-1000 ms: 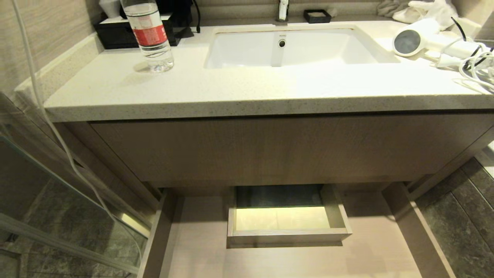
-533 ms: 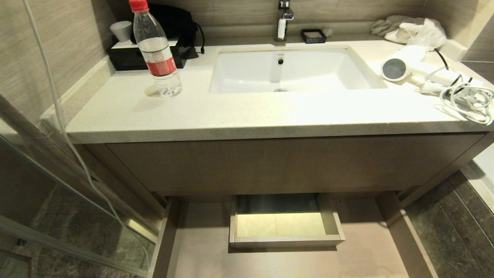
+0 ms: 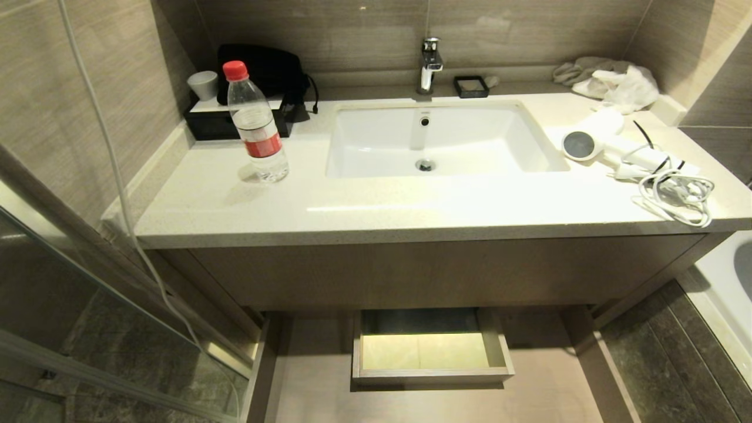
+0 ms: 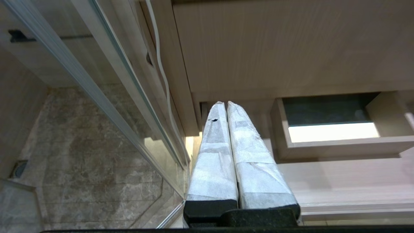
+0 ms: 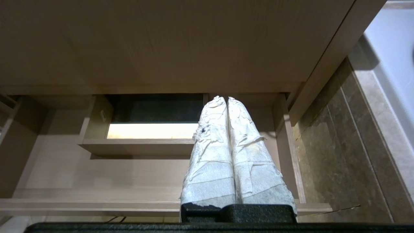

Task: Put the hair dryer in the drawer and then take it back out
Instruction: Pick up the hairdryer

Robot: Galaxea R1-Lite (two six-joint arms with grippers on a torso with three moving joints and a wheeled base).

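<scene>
hair dryer [image 3: 593, 140]: white (dark grey end) | bottle [image 3: 257, 130]: red cap | drawer [image 3: 432, 371]: light wood-grain

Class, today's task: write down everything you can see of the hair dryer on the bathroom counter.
The hair dryer is white and looks like smooth plastic, with a short round barrel whose dark grey end faces the sink. It lies on its side on the pale stone countertop, right of the basin. Its straight handle points towards the right wall, and its white cord lies loosely coiled beside it, bound by a black strap. No claw touches it.

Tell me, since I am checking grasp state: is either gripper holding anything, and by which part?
Nothing is held. The left gripper and right gripper are shut on nothing; the hair dryer lies on the counter.
</scene>
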